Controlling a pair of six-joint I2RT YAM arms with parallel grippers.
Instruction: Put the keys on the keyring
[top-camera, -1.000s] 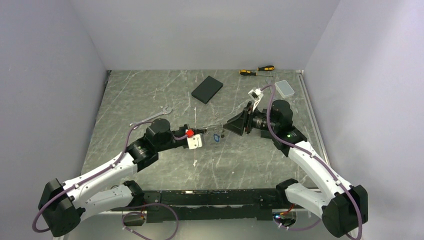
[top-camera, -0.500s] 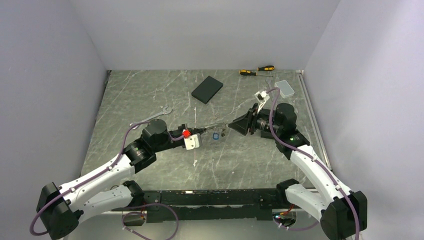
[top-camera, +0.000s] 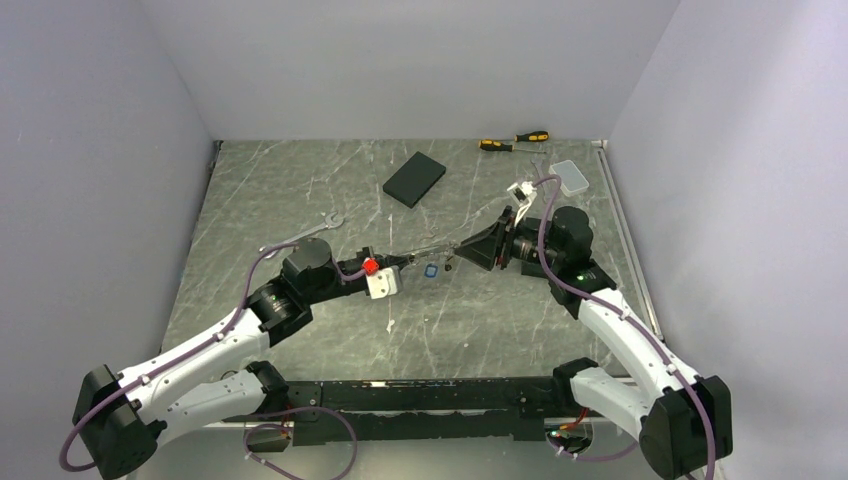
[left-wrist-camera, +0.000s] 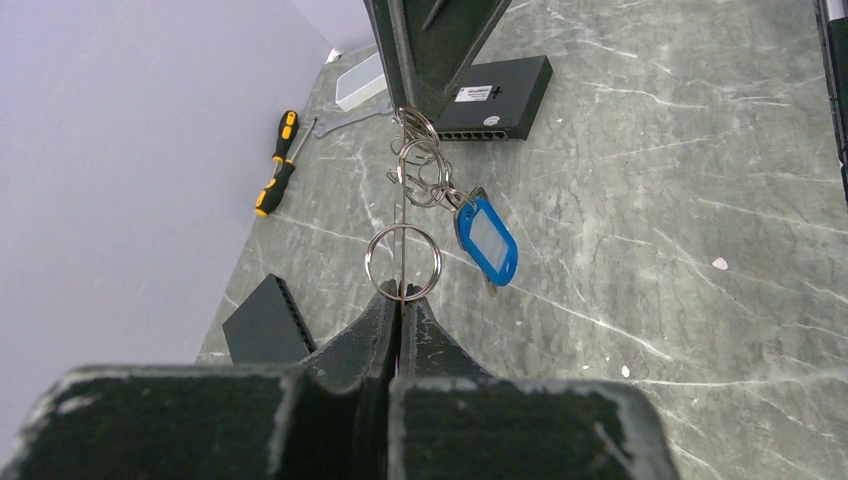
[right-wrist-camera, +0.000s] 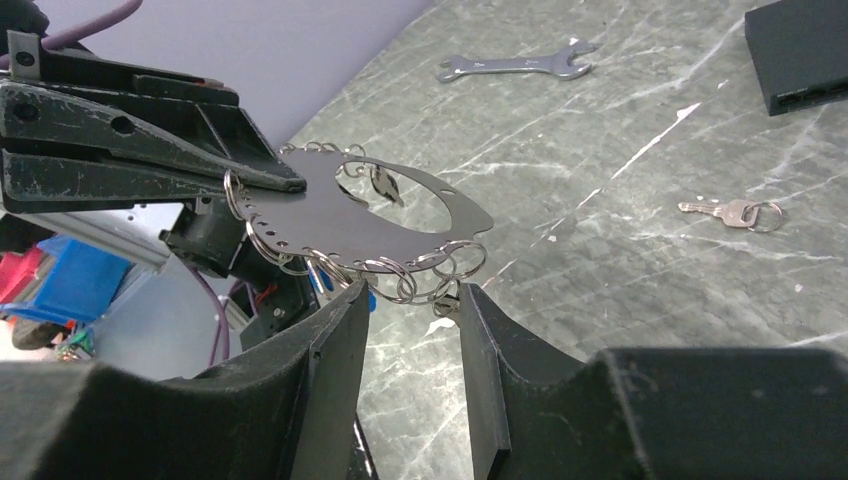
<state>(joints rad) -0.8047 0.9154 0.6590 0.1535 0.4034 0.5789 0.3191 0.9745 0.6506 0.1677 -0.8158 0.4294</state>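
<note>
The keyring (right-wrist-camera: 360, 215) is a flat silver oval plate with a hole, edged with several small split rings. My left gripper (top-camera: 402, 262) is shut on its end; in the left wrist view (left-wrist-camera: 400, 300) the plate shows edge-on. A key with a blue tag (left-wrist-camera: 487, 240) hangs from a small ring, and shows in the top view (top-camera: 431, 270). My right gripper (right-wrist-camera: 412, 290) is open, its jaws either side of the small rings on the near edge. In the top view the right gripper (top-camera: 457, 255) faces the left one. A loose silver key (right-wrist-camera: 735, 212) lies on the table.
A silver wrench (top-camera: 325, 222) lies left of the grippers. A black box (top-camera: 414, 178) sits behind them. Two yellow-handled screwdrivers (top-camera: 515, 140) and a clear plastic case (top-camera: 572, 177) lie at the back right. White walls enclose the marble table (top-camera: 300, 180).
The right arm has drawn back slightly to the right. The left gripper has shifted slightly left with the keyring. The blue tag has moved up a little.
</note>
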